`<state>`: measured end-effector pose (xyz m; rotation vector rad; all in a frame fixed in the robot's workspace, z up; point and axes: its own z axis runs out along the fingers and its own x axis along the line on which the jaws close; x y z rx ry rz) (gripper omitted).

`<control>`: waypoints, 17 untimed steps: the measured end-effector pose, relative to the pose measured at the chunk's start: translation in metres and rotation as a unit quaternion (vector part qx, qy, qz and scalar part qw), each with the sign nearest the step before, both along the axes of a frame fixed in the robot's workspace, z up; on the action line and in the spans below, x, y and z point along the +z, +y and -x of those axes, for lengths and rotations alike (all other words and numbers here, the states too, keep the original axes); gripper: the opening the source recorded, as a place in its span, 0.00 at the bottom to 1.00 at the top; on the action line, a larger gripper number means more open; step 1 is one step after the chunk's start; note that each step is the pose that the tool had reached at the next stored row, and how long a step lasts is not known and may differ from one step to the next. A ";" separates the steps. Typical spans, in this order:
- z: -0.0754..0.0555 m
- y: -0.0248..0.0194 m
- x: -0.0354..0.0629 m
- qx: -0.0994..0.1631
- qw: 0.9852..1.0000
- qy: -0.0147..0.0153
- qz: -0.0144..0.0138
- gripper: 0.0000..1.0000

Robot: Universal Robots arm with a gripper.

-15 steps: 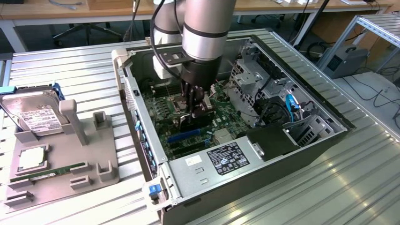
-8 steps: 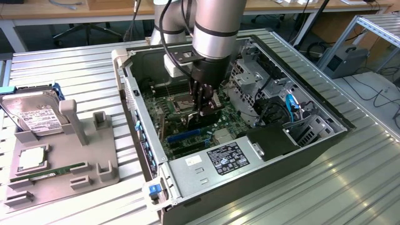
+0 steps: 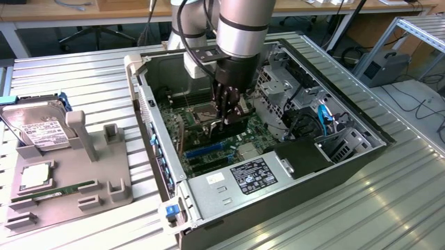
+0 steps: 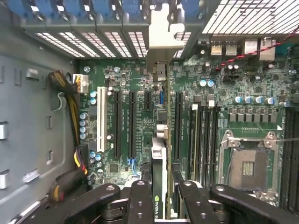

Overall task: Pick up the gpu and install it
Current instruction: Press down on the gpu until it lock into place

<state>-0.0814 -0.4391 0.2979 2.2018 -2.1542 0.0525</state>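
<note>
The gpu [image 4: 159, 158] is a thin black card seen edge-on in the wrist view, with its silver bracket [image 4: 161, 44] at the far end by the case's rear slot openings. My gripper [image 4: 161, 205] is shut on it, one finger [image 4: 139, 200] on each flat side. The card stands on edge over the green motherboard [image 4: 135, 74], in line between two long black expansion slots [image 4: 131, 123]. I cannot tell whether it touches a slot. In the exterior view my gripper [image 3: 228, 112] reaches down into the open computer case [image 3: 230, 200], with the gpu [image 3: 236, 127] hanging just above the board.
A grey holder [image 3: 104, 187] at the exterior view's left carries a silver hard drive [image 3: 41, 133], a processor [image 3: 35, 177] and a green memory stick [image 3: 64, 190]. Inside the case are a drive cage [image 3: 278, 86], a power supply [image 3: 254, 177], yellow cables [image 4: 71, 107] and the processor socket [image 4: 247, 168].
</note>
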 end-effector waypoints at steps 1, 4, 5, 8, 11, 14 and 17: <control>0.000 0.0000 0.0024 0.000 1.000 0.000 0.000 0.26; 0.000 0.0000 0.0032 -0.001 1.000 0.000 -0.006 0.26; 0.000 -0.0001 0.0032 -0.001 1.000 0.000 -0.014 0.26; 0.000 -0.0001 0.0032 -0.002 0.999 0.000 -0.035 0.26; 0.000 -0.0001 0.0033 -0.002 0.999 0.000 -0.035 0.26; 0.000 -0.0002 0.0033 -0.002 0.999 -0.005 -0.035 0.26; 0.000 -0.0002 0.0029 -0.002 0.999 -0.025 -0.035 0.26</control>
